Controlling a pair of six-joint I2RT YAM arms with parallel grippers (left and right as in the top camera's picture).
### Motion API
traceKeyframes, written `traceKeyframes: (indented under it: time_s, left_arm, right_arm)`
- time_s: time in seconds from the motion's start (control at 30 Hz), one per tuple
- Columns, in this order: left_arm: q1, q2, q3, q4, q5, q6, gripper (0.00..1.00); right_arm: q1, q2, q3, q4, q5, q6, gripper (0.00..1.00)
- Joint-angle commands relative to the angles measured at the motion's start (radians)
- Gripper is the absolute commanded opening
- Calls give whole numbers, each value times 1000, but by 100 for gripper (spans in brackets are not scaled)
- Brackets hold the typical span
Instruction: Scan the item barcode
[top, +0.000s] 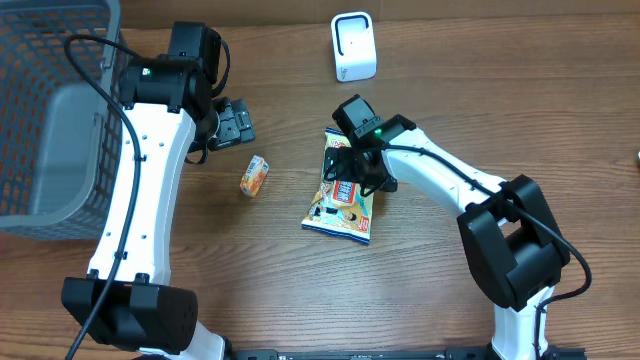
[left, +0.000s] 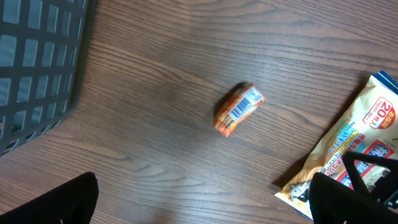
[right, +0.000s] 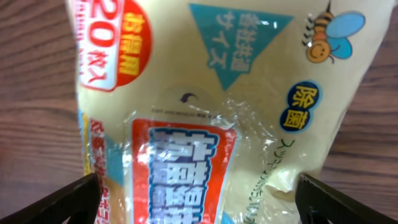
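That flat pack of wiping sheets mid-frame looks light, crinkly and slippery, so I'd pinch a sealed edge; the right gripper (top: 355, 178) hangs wide open over it, and the left gripper (top: 235, 125) is open too.

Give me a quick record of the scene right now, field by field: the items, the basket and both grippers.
orange packet: lying flat, barcode facing up
pack of wiping sheets: lying flat, printed side up
white device: standing apart at the far side
basket: at the left edge
left gripper: open, raised, near the orange packet
right gripper: open, directly over the pack of wiping sheets
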Motion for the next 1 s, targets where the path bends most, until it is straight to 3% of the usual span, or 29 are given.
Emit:
traceKeyframes:
  time_s: [0.0, 0.33, 0.6, 0.87, 0.97]
  left_arm:
    - [0, 6, 8, 1, 1, 11, 100]
    - [0, 6, 8, 1, 1, 11, 100]
    - [0, 6, 8, 1, 1, 11, 100]
    - [0, 6, 8, 1, 1, 11, 100]
    - [0, 6, 8, 1, 1, 11, 100]
  right_arm:
    - [10, 8, -34, 30, 3, 71, 100]
    - [12, 106, -45, 32, 37, 71, 100]
    - [9, 106, -9, -53, 125, 71, 34]
    - [7, 106, 112, -199, 140, 63, 12]
    - [-9, 106, 193, -265, 72, -27, 4]
